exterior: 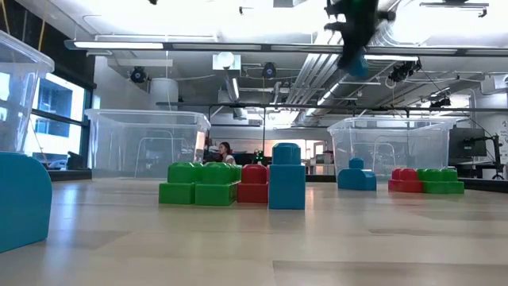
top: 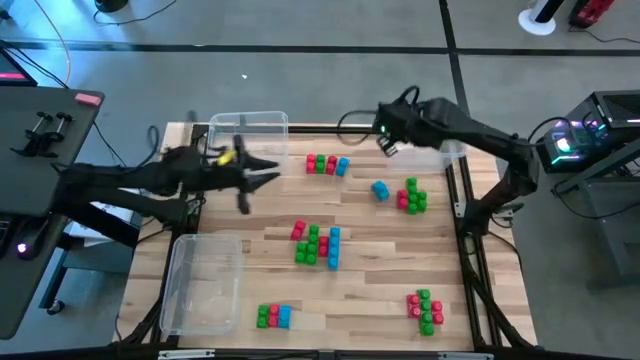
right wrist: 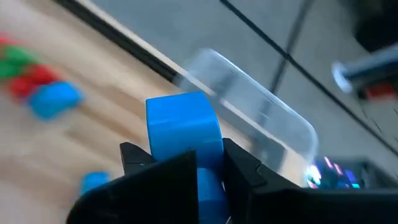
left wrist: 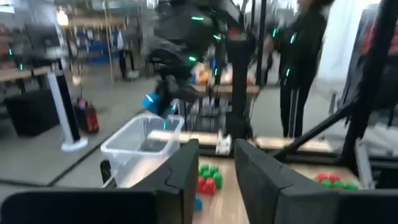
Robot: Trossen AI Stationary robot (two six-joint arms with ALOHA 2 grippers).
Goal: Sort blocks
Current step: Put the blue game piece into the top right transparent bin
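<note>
- We see a wooden counter (top: pixel 380 255) strewn with blocks (top: pixel 318 244); a workshop lies beyond.
- Right pincer (right wrist: pixel 202 165) pinches a blue block (right wrist: pixel 185 134).
- Left pincer (top: pixel 262 171) is spread, empty.

The high view looks straight down over the whole surface (top: pixel 380 240), while the low view sits at its level, close to the blocks (exterior: pixel 238 184). Both share the clear bin (top: pixel 450 158), also facing each wrist camera.
</note>
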